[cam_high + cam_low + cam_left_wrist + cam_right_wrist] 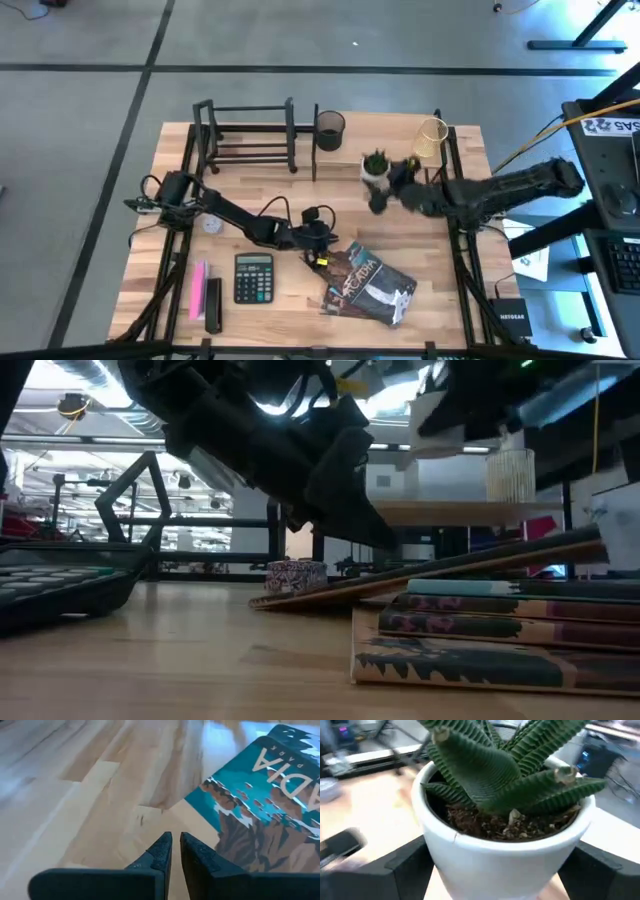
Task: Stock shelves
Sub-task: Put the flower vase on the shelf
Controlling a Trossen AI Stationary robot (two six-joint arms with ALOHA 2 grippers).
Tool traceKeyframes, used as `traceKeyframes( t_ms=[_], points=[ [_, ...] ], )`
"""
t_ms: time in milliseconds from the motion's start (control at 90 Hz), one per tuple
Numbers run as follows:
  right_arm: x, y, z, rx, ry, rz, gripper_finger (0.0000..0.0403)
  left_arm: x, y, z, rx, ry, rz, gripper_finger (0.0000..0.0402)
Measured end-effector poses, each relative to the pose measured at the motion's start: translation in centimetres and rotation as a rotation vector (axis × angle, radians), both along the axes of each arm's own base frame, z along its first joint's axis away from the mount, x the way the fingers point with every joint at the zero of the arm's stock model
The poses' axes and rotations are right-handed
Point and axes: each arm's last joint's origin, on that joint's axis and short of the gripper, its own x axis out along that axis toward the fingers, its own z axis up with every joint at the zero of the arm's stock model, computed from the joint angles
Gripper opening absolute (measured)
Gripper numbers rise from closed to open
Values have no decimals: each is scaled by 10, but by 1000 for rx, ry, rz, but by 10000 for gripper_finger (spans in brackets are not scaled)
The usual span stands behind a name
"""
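- Shelves: you have two on the table's far side — the black bar book rack [247, 135] at far left, and the light-wood board shelf [395, 165] on thin black uprights to its right.
- Along the near-left edge, from left to right, you see one pink item [197, 289], one black bar-shaped item [213, 303] and one calculator [253, 277]; I cannot tell what the first two are.
- Your left arm stretches from the left edge toward the table's middle, with the left gripper [322, 248] low over the wood just beside the corner of the top book [260, 805]. In its wrist view the fingertips [162, 851] stand a narrow slit apart and grip nothing.
- One stack of books [368, 287] lies near the front, right of centre; the low view shows several covers piled up, the top one tilted, but I cannot count them surely.
- One dark mesh cup [330, 129] stands at the left end of the wood shelf, and one pale wire cup [432, 138] at its right end.
- Your right arm reaches in from the right, and the right gripper [385, 180] is closed around the one white potted succulent [507, 820], at the front of the wood shelf board. Whether the pot rests on the board or hangs above it is unclear.
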Motion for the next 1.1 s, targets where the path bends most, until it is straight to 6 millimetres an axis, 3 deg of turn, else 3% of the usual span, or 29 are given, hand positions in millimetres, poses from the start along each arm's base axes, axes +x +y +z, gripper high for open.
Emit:
traceKeyframes(
  t_ms=[256, 444, 667, 944, 1100],
  points=[
    [6, -65, -13, 66, 8, -143, 329, 0, -1, 0, 3, 0, -3, 21],
    [5, -89, -25, 99, 59, -194, 329, 0, 0, 0, 17, -2, 12, 21],
    [6, -93, -29, 106, 85, -191, 336, 0, 0, 0, 17, -2, 13, 21],
    [7, -93, -29, 95, 107, -156, 390, 0, 0, 0, 17, -3, 14, 21],
    [7, -93, -27, 59, 123, -154, 393, 0, 0, 0, 15, -3, 15, 21]
  ],
)
